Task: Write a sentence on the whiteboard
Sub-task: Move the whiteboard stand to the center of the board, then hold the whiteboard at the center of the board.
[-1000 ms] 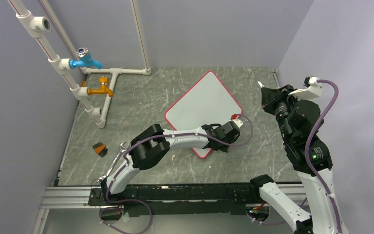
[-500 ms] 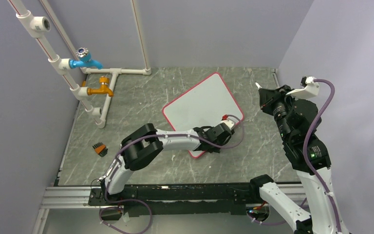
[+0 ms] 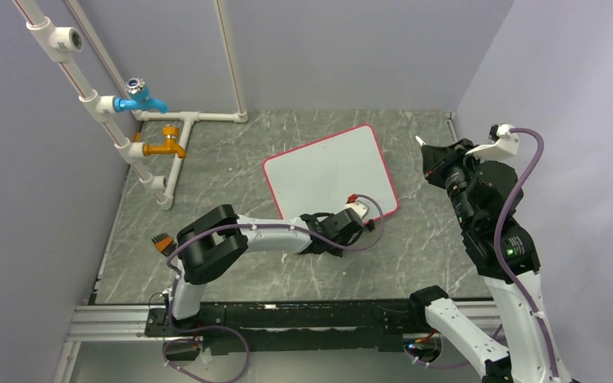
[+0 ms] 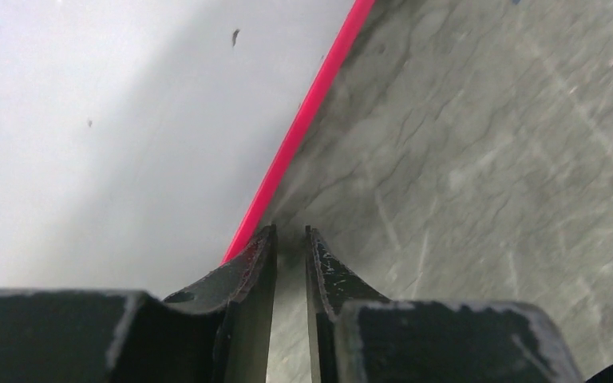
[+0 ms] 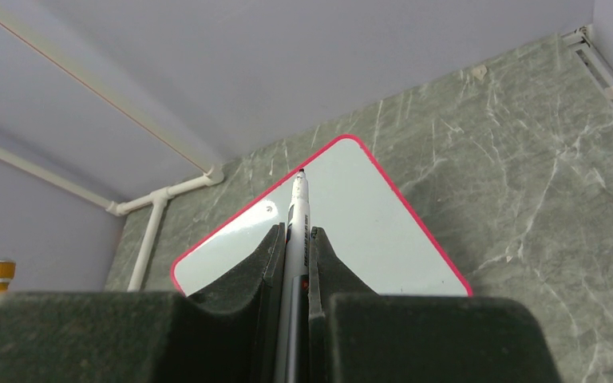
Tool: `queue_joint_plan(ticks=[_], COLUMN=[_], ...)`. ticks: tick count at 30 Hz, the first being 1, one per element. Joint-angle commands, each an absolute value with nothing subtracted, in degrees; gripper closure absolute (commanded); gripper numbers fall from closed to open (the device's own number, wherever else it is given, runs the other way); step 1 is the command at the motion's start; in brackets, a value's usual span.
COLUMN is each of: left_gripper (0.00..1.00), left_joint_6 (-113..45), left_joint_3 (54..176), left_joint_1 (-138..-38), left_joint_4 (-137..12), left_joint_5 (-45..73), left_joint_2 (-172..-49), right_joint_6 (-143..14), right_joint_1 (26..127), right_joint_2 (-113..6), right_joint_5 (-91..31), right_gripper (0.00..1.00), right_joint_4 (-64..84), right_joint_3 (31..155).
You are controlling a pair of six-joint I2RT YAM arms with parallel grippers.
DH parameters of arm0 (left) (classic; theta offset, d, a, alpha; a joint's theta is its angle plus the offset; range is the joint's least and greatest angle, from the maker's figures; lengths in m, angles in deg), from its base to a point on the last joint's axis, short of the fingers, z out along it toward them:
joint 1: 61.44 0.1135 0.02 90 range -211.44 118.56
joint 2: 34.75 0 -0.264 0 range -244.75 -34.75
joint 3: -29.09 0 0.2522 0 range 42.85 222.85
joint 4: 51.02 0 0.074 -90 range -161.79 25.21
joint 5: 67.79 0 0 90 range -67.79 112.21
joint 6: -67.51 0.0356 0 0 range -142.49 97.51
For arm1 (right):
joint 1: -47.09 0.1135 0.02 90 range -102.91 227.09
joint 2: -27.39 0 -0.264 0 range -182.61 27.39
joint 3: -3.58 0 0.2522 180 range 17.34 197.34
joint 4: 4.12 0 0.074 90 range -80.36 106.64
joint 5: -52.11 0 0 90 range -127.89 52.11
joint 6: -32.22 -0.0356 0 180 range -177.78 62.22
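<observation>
the whiteboard [image 3: 327, 171] lies flat and a bit askew on the grey marbled table [image 3: 223, 167], just right of the middle, its face white inside the red rim. the left gripper [image 4: 290, 235] is down low at the board's near edge, its jaws drawn almost together with only a thin slit of table showing between them, one finger tip right at the red rim. off to the right and raised, the right gripper [image 5: 292, 239] pinches a marker [image 5: 298, 203], tip pointing towards the board.
</observation>
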State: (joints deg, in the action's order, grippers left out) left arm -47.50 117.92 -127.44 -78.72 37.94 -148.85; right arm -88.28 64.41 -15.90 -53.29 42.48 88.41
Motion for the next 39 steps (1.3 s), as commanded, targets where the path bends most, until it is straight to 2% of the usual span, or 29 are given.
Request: queue_joint_plan(ticks=[1, 2, 7, 10, 19, 29, 33, 37, 38, 39], left_gripper=[0.73, 0.7, 0.41, 0.33, 0.31, 0.3, 0.25, 0.23, 0.2, 0.12], left_joint_6=[-44.5, -43.5, -39.0, -35.2, -19.3, -17.9, -19.6, -18.6, -18.7, -19.0], left_joint_3=[114.3, 113.8, 110.4, 110.1, 115.4, 116.5, 118.7, 124.9, 125.8, 126.5], left_joint_1=[-127.4, -127.4, -127.6, -127.6, -123.8, -101.9, -91.2, -86.0, -85.2, -84.3], left_joint_4=[-79.2, -78.9, -77.5, -79.0, -89.9, -91.4, -89.3, -91.7, -91.4, -90.7], left_joint_5=[37.3, 36.4, 33.3, 32.4, 25.2, 4.5, -8.9, -14.5, -16.5, -18.3], left_joint_2=[-142.6, -141.7, -135.2, -131.4, -122.8, -111.4, -110.5, -113.4, -114.2, -114.9], right_joint_6=[-88.8, -88.8, -89.1, -89.2, -89.2, -89.7, -89.6, -89.6, -89.7, -89.7], right_joint_1=[64.3, 64.3, 64.3, 64.3, 64.3, 64.3, 64.3, 64.3, 64.3, 64.3], right_joint_2=[-16.1, -16.1, -16.2, -16.2, -16.5, -16.9, -17.7, -17.8, -17.8, -17.8], right_joint_5=[-52.4, -52.4, -52.4, -52.4, -52.0, -50.6, -49.6, -48.8, -48.7, -48.6], right_gripper=[1.0, 1.0, 1.0, 1.0, 1.0, 1.0, 1.0, 1.0, 1.0, 1.0], right_joint_4=[40.0, 40.0, 40.2, 40.3, 40.8, 41.4, 41.8, 41.9, 41.8, 41.8], right_joint_3=[88.2, 88.2, 88.1, 87.9, 87.9, 87.9, 88.2, 87.8, 87.5, 87.2])
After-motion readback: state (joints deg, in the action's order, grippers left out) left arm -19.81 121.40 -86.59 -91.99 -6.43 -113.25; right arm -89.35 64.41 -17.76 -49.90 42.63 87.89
